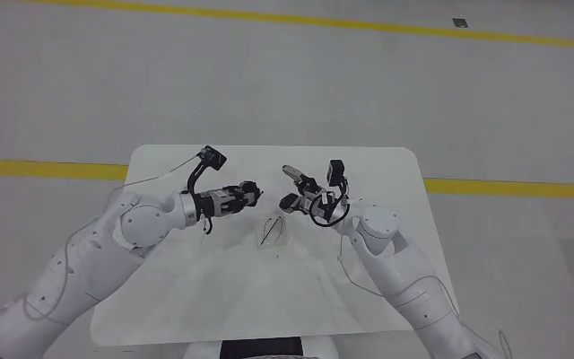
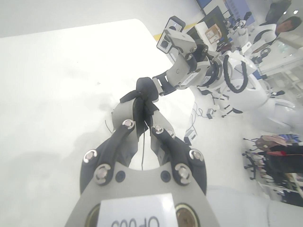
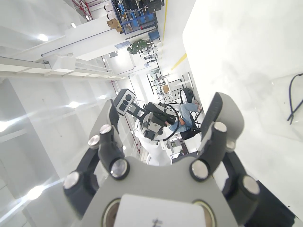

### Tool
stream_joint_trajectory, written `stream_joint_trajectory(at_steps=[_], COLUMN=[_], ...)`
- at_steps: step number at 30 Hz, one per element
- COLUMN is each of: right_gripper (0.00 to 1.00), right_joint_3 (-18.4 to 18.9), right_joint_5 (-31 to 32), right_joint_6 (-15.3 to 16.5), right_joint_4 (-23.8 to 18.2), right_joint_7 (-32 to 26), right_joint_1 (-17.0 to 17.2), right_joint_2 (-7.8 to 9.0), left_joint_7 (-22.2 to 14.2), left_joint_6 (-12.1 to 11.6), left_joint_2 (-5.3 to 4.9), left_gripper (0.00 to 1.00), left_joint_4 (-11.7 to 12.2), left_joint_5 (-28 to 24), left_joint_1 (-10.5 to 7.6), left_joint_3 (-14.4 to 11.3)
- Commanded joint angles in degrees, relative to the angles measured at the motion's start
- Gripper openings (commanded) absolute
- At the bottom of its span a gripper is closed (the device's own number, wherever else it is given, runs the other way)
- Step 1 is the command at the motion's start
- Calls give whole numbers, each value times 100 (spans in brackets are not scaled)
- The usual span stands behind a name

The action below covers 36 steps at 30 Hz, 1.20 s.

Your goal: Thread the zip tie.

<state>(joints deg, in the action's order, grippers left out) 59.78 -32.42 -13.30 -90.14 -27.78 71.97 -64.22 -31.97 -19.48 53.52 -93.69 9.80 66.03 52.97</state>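
**Zip tie on table, held by neither gripper**

Work surface: a white, smooth table [image 1: 224, 287] with rounded corners.

Task item: the zip tie [image 1: 272, 231] lies flat on the table just below the centre of the top view, in the gap between the two arms and apart from both. From above it reads as a thin, faint loop. The right wrist view, at its right edge, gives it more plainly as a narrow dark strip [image 3: 290, 95], bent into a curve with its ends crossing.

Left gripper [image 2: 142, 105]: grey metal fingers on black linkages with bright round fasteners. The fingertips [image 2: 136, 100] are wrapped in frayed black fabric-like material and are drawn together with no visible gap. A thin black strand [image 2: 143, 142] runs from the tips back toward the palm. Whether it is pinched or merely a loose thread of the wrapping cannot be told. In the top view this gripper sits left of centre and is too small to show that detail.

Right gripper [image 3: 165, 109]: the same build, with dark ribbed pads [image 3: 213, 109]. The pincer is spread wide with nothing between the fingers. In the top view it sits raised, just right of centre, above and to the right of the tie.
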Motion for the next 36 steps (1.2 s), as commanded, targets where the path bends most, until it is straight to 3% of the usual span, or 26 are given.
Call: stream_joint_trajectory(at_steps=[1, 8, 11, 13, 17, 20, 22, 26, 30, 32, 36], right_gripper=[100, 100, 100, 100, 100, 100, 100, 100, 100, 100, 100], right_joint_3=[-2, -2, 26, 121, 279, 344, 361, 350, 328, 317, 266], right_joint_5=[-10, -10, 458, 588, 816, 851, 876, 940, 964, 981, 1151], right_joint_6=[-11, -11, 259, 518, 786, 901, 950, 1024, 1098, 1168, 1426], right_joint_4=[2, 2, -57, -92, -119, -122, -118, -108, -92, -80, -79], right_joint_7=[5, 5, 220, 121, -42, -133, -174, -260, -295, -305, -373], right_joint_1=[-2, -2, 53, 148, 280, 331, 337, 315, 301, 303, 298], right_joint_2=[-1, -1, 16, 40, 81, 88, 87, 74, 55, 45, 30], left_joint_7=[-21, 2, 54, -111, -886, -1747, -2287, -3487, -4531, -4767, -4767], left_joint_6=[0, 6, 0, 0, 0, 0, 0, 0, 0, 0, 0], left_joint_2=[-3, 0, 26, 43, 54, 97, 142, 345, 602, 752, 954], left_gripper=[0, 0, 0, 0, 0, 0, 0, 0, 0, 0, 0], left_joint_4=[2, 4, 269, 458, 744, 944, 1123, 1552, 1972, 2106, 2087], left_joint_5=[-33, -62, -658, -1346, -2421, -3387, -3760, -4561, -4836, -4812, -4664], left_joint_1=[-8, 2, -22, -32, -60, -18, 5, 61, 80, 98, 172], left_joint_3=[-4, -6, 60, 119, 309, 569, 768, 1254, 1676, 1807, 1839])
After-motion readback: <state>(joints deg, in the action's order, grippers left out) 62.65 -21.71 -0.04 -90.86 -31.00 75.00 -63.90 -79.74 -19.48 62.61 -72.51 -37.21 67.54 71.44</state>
